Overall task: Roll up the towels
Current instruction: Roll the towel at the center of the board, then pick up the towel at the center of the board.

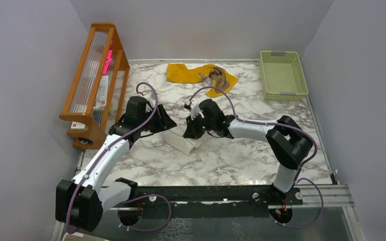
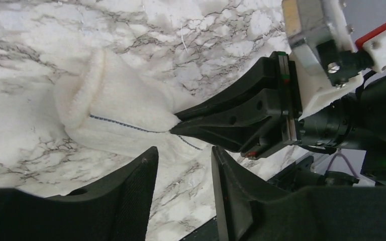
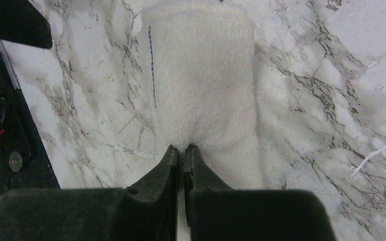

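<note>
Pinching one end of the cream-white towel [image 3: 201,85] between fingers pressed tightly together, the right gripper [image 3: 182,148] held the cloth near the middle of the marble table [image 1: 231,155]. The left gripper [image 2: 183,153] hung just beside the same towel, its fingers spread with nothing between them. The step in hand looked to be the rolling of this first towel, which lay as a narrow folded band with a fat, rounded end opposite the pinch. To do it well, the right arm's pinch would best serve as a steady anchor while the left fingers took the cloth squarely across its whole width, not at one corner. That way each turn would stack evenly, and the thin blue stitched line along one side would run straight. The towel was thick, plush terry with a soft looped pile, likely to slump and spring open if let go loosely, so the roll wanted firm, even tension. The tabletop was smooth and grey-veined and probably offered little grip, so the band might slide rather than turn. Well apart, at the far edge, the mustard yellow towel [image 1: 186,73] lay crumpled with the brown towel [image 1: 218,78] twisted on top of it, both unrolled. A pale green plastic basket [image 1: 283,75] sat in the far right corner.
</note>
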Controlling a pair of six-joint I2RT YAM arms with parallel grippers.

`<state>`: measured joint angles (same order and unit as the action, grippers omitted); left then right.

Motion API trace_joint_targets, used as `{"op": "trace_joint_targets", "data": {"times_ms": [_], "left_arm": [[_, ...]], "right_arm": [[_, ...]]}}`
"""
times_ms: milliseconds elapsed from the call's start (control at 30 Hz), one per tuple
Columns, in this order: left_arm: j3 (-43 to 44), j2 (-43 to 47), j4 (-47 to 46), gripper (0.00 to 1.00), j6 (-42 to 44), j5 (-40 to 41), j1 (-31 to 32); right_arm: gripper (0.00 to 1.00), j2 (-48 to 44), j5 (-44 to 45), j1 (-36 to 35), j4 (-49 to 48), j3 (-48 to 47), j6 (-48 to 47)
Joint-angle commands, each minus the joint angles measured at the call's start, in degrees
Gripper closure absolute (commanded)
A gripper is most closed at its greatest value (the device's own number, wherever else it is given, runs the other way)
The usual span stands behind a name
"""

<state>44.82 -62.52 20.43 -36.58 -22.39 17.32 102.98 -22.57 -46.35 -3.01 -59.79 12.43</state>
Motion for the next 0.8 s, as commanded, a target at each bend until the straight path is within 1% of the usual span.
{"op": "trace_joint_targets", "data": {"times_ms": [0,100,167,200,233,500,633,767], "left_arm": [[-5.0,0.6,-2.1,0.5,-8.2,-1.7,0.1],[-7.7,-0.6,-3.9,0.37,-11.9,-1.0,0.2],[-8.8,-1.6,-5.0,0.13,-13.4,-0.1,0.3],[-9.3,-2.1,-5.7,0.04,-14.2,0.4,0.3],[-9.8,-2.6,-6.5,0.01,-15.1,0.8,0.3],[-14.0,-5.1,-18.2,0.01,-24.6,5.1,0.4],[-17.8,-5.4,-26.5,0.01,-31.0,7.5,0.4],[-18.0,-8.7,-28.3,0.01,-33.0,7.6,0.9]], "right_arm": [[0.99,1.7,-3.2,0.8,-1.2,-2.1,1.4],[0.99,1.7,-3.3,1.0,-0.9,-2.8,1.2],[0.99,1.6,-3.3,1.0,-0.5,-3.2,0.9],[0.99,1.6,-3.3,0.9,-0.3,-3.4,0.8],[0.99,1.5,-3.3,1.0,-0.2,-3.6,0.7],[0.99,1.4,-6.4,0.9,0.2,-4.0,-0.3],[0.99,1.0,-8.0,0.9,0.5,-4.0,-0.8],[0.99,0.7,-8.6,0.9,0.6,-3.9,-1.3]]}}
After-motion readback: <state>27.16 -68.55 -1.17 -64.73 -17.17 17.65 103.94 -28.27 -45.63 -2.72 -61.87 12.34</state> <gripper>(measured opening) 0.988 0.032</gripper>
